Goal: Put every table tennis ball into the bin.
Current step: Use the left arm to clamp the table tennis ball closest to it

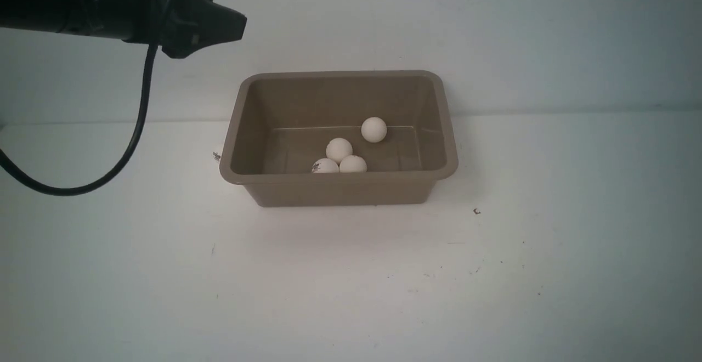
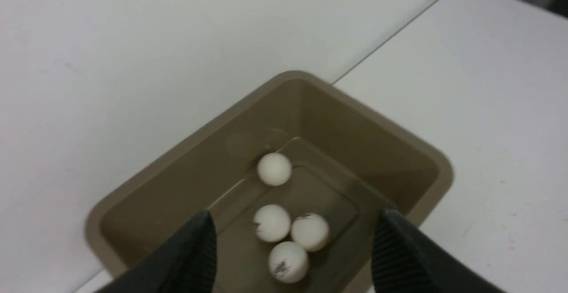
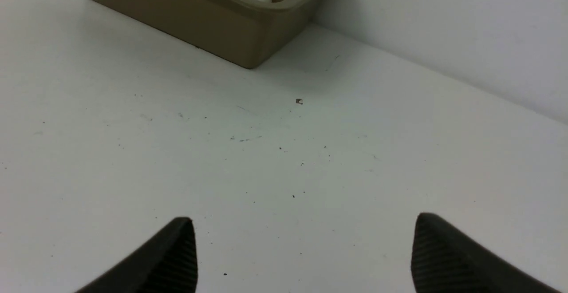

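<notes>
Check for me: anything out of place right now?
A stray table tennis ball peeks out on the table just left of the bin, mostly hidden by its rim. Nothing else stands out.

The bin (image 1: 340, 189) is taupe. The table tennis balls (image 1: 339, 149) are white, some with dark print. The table (image 1: 351, 285) is white with dark specks.
</notes>
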Available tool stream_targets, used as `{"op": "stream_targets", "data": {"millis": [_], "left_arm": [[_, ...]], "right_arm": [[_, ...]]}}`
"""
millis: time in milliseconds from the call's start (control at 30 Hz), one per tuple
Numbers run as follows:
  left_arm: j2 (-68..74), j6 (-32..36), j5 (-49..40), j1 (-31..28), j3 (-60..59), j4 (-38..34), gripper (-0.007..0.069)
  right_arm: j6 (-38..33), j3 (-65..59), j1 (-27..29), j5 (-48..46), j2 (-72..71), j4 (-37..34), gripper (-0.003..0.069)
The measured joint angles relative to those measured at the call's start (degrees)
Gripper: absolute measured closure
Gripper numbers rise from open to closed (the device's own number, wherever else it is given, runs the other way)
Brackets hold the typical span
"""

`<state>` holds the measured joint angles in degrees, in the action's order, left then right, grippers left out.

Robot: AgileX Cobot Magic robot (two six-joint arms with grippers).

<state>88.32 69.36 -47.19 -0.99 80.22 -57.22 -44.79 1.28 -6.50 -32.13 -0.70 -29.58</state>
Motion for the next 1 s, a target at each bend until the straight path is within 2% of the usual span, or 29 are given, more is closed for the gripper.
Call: {"op": "stream_targets", "data": {"millis": [267,667,767,967,1000], "left_arm": [[4.06,0.11,1.67,0.0,0.0,1.1,0.0198],[10.8,1.44,10.05,0.0,0.0,1.35,0.0198],[13.3,1.89,10.69,0.0,0.0,3.58,0.0198],[16.07,7.49,10.08,-0.17,0.0,15.98,0.0198],[16.07,7.78,10.08,-0.14,0.0,15.98,0.0198]], "right_arm": [[0.0,-1.67,0.0,2.24,0.0,2.55,0.0069],[0.0,-1.72,0.0,2.78,0.0,3.94,0.0069],[0.0,-1.72,0.0,2.79,0.0,4.01,0.0069],[-1.23,-1.72,0.0,2.84,0.0,4.05,0.0069],[-1.24,-1.72,0.0,2.84,0.0,4.05,0.0069]]}}
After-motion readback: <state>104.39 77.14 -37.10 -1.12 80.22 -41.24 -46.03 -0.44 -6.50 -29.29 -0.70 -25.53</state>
